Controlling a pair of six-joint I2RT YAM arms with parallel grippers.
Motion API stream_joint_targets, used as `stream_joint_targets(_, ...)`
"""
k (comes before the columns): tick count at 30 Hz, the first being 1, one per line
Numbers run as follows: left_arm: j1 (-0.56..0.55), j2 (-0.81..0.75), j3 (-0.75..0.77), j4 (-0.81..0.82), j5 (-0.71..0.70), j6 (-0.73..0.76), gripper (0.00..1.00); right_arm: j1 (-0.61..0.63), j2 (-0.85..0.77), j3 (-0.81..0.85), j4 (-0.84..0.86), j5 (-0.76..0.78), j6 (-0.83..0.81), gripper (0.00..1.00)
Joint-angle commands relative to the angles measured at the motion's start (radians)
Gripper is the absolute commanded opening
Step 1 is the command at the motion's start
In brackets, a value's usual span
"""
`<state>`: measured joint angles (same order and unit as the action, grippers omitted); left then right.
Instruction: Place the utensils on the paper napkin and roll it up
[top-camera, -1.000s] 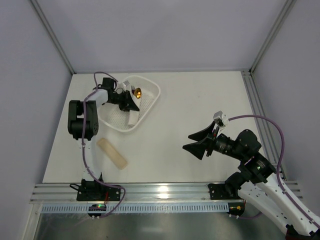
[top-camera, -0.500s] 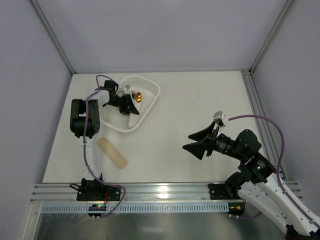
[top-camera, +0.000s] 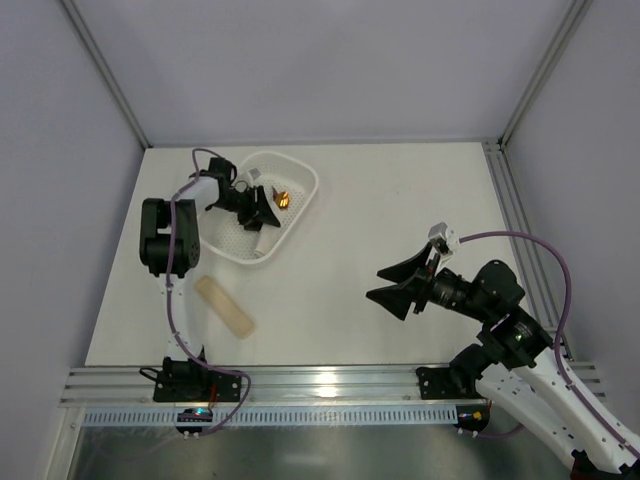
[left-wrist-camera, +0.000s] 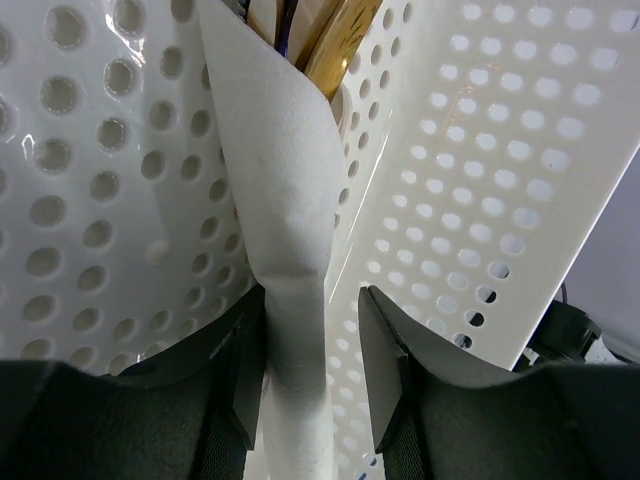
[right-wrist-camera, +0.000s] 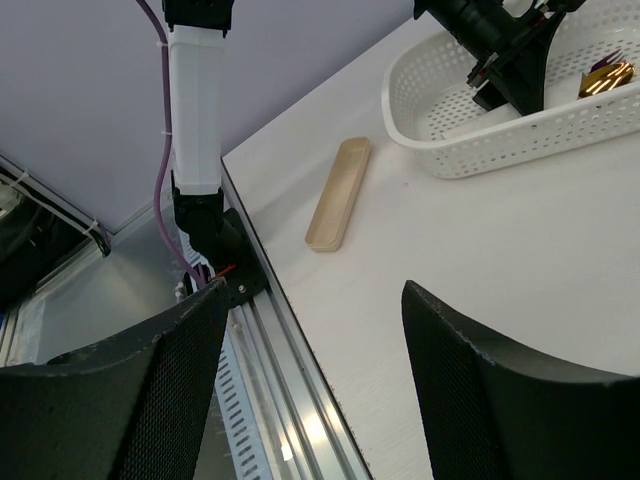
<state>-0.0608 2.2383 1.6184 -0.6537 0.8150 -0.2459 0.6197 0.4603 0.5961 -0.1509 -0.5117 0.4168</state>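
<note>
The top external view sits above and behind the arm bases and looks steeply down on the whole table (top-camera: 400, 220), with the bases at 6 o'clock and the far wall at 12. From there the basket (top-camera: 232, 238) is small, at 10 o'clock. The left wrist view is inside that basket (left-wrist-camera: 500, 150), very close, facing along the left gripper (left-wrist-camera: 310, 295), and perforated walls fill the frame. The right wrist view is low over the table, facing across it past the right gripper (right-wrist-camera: 315, 290), with the basket (right-wrist-camera: 500, 140) at 1 o'clock and the beige slab (right-wrist-camera: 338, 193) near 12. All three views share the basket. The top and right wrist views also share the slab and the left arm (top-camera: 170, 235).
</note>
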Motion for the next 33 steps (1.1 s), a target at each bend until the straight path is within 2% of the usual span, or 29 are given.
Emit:
stream_joint_targets(1,0.006,-0.028,-0.006,-0.031,-0.168,0.005,0.46,-0.002,-0.012,0.005,0.034,-0.010,-0.009,0.71)
stream_joint_targets(6,0.006,-0.086,-0.006,-0.020,-0.259,-0.036,0.49,-0.002,-0.017,0.007,0.034,-0.011,-0.007,0.71)
stream_joint_targets(10,0.006,-0.141,-0.006,0.006,-0.326,-0.070,0.57,-0.002,-0.022,0.004,0.031,-0.011,-0.009,0.71)
stream_joint_targets(19,0.006,-0.219,0.034,-0.026,-0.459,-0.087,0.57,-0.002,-0.026,0.005,0.028,-0.011,-0.007,0.71)
stream_joint_targets(23,0.007,-0.278,0.000,0.005,-0.464,-0.095,0.56,-0.001,-0.028,0.004,0.028,-0.008,-0.007,0.71)
stream_joint_targets(26,0.004,-0.312,-0.055,0.040,-0.401,-0.110,0.49,-0.002,-0.023,0.004,0.033,-0.010,-0.009,0.71)
stream_joint_targets(33,-0.001,-0.358,-0.224,0.114,-0.407,-0.142,0.26,-0.002,-0.017,0.004,0.036,-0.013,-0.009,0.71)
